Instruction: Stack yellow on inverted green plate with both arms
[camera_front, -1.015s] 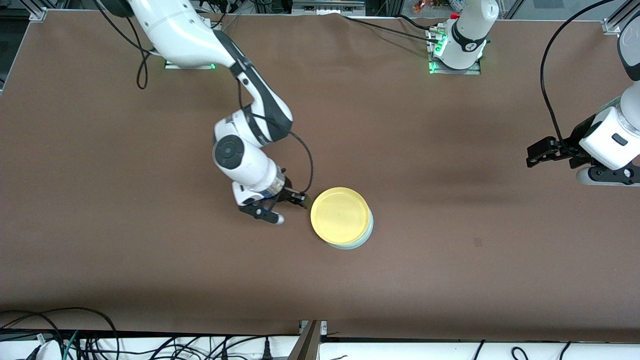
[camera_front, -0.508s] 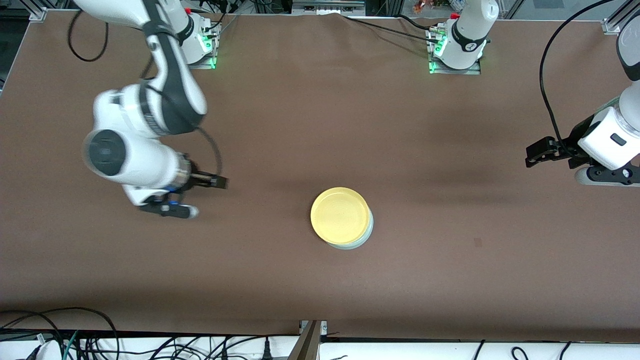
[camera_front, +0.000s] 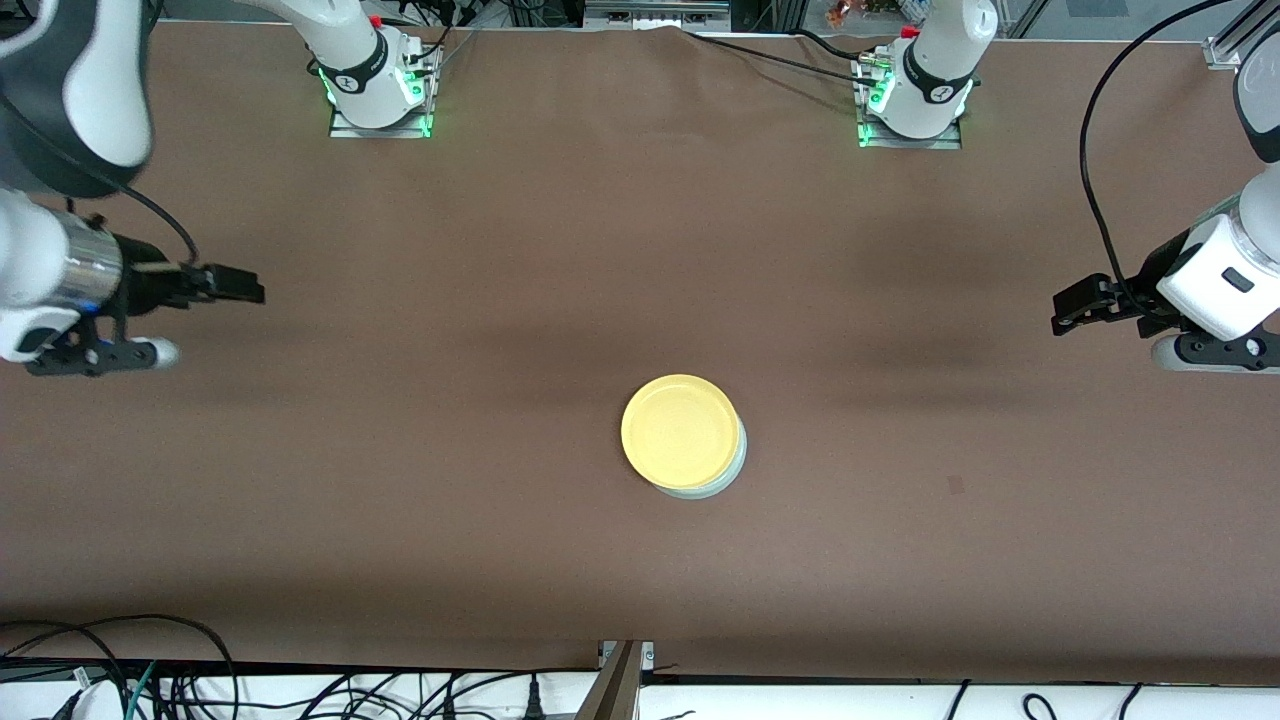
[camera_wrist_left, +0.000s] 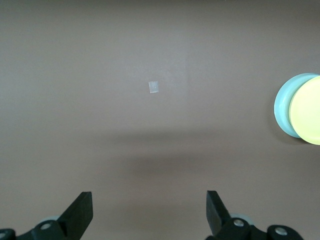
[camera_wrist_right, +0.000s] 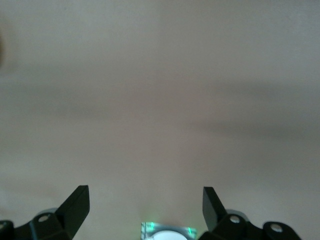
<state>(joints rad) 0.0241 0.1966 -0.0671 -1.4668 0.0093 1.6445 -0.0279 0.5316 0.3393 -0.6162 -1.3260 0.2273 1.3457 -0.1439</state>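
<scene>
The yellow plate (camera_front: 680, 430) lies on the upturned pale green plate (camera_front: 728, 480) near the table's middle; only a crescent of green rim shows under it. Both show at the edge of the left wrist view, yellow (camera_wrist_left: 310, 117) over green (camera_wrist_left: 284, 111). My right gripper (camera_front: 243, 289) is open and empty, up over the right arm's end of the table, well away from the plates; its view shows bare mat and, between its fingers (camera_wrist_right: 145, 205), the arm's base with green lights. My left gripper (camera_front: 1066, 310) is open and empty and waits over the left arm's end (camera_wrist_left: 149, 212).
The brown mat (camera_front: 500, 520) covers the whole table. A small pale mark (camera_front: 955, 485) lies on it toward the left arm's end, also in the left wrist view (camera_wrist_left: 154, 87). The right arm's base (camera_wrist_right: 167, 231) with green lights shows in the right wrist view. Cables hang below the near edge.
My right gripper has drawn back from beside the plates to the right arm's end of the table. The plates and the left arm have not moved.
</scene>
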